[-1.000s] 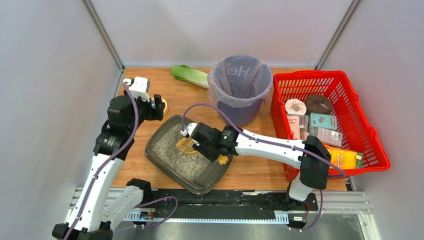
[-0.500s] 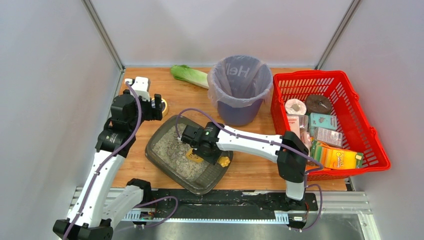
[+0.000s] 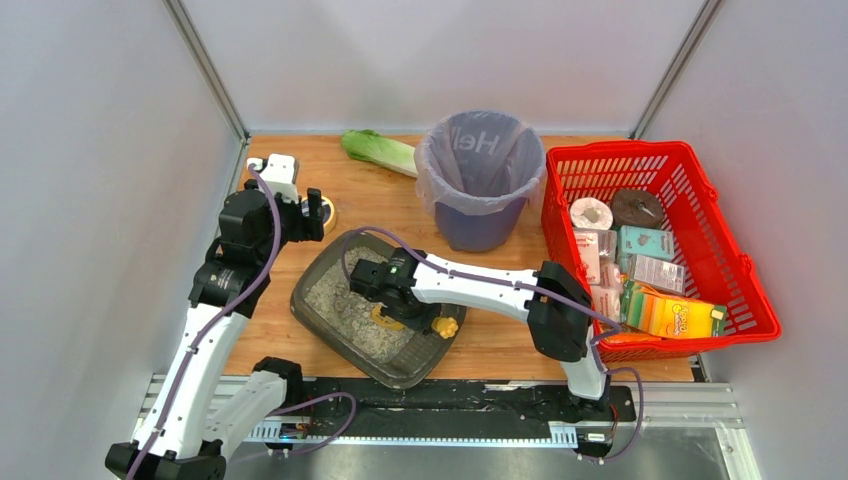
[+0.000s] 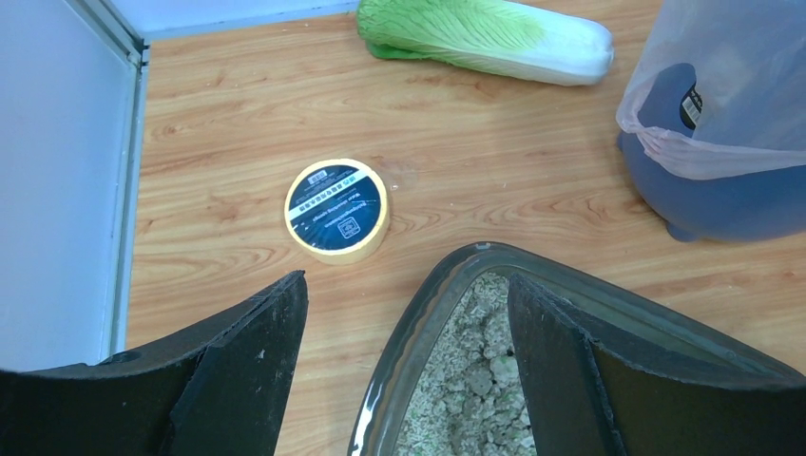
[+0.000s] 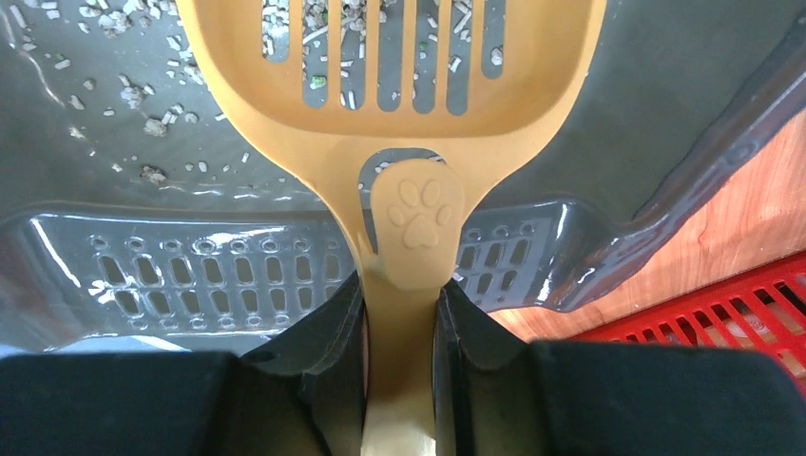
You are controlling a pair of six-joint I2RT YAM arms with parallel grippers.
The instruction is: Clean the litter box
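Note:
The litter box [image 3: 305, 300] is a shallow dark grey tray of pale granules at the table's front middle. My right gripper [image 3: 404, 304] reaches into it and is shut on the handle of a yellow slotted scoop [image 3: 383, 318]. In the right wrist view the fingers [image 5: 347, 313] clamp the paw-print handle. The scoop head [image 5: 399, 95] looks empty above the tray's bare grey floor and perforated wall [image 5: 190, 275]. My left gripper [image 3: 312, 215] hovers open over the box's far-left corner, with nothing between its fingers [image 4: 257, 361].
A purple bag-lined bin [image 3: 480, 175] stands behind the box. A red mesh basket [image 3: 735, 260] of packaged goods is at right. A cabbage [image 3: 378, 150] lies at the back. A yellow tape roll [image 4: 336, 209] sits just beyond my left gripper.
My right arm has moved the scoop a little down and toward the box's near side. My left gripper has stayed in place, opening slightly wider.

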